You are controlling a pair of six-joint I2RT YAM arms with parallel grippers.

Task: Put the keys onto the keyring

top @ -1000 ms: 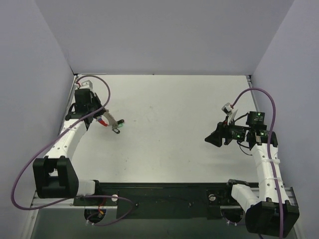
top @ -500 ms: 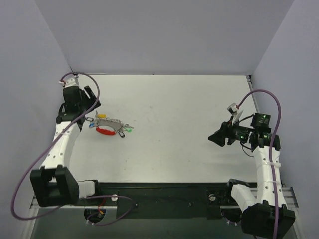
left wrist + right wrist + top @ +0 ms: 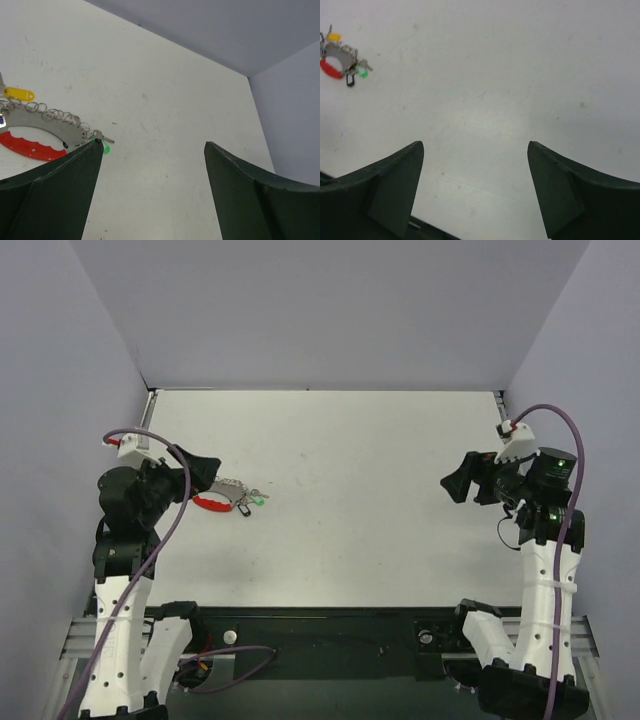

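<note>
Left wrist camera gives me my closest look at the keyring. It is a silvery curved band with a row of small wire loops along its outer edge, and it lies flat on the white table. A red piece with a scalloped edge hugs the inner curve. A yellow key lies just past the loops on the far side. A green key peeks out at the tip of one of my dark fingers. My left gripper is spread wide, with nothing between the fingers.

My right wrist camera sees the same bunch small in its top left corner, well apart from me. It also shows a black key beside the green one, which the left wrist view hides behind my finger. My right gripper is spread wide too, over bare table and holding nothing.

From above, the bunch sits on the left side of the table, with my left gripper hiding its left end. They do not touch. My right gripper hangs near the right wall, at about the same depth. Only this view shows both arms and part of the bunch together, but the loops are too fine to make out there.
</note>
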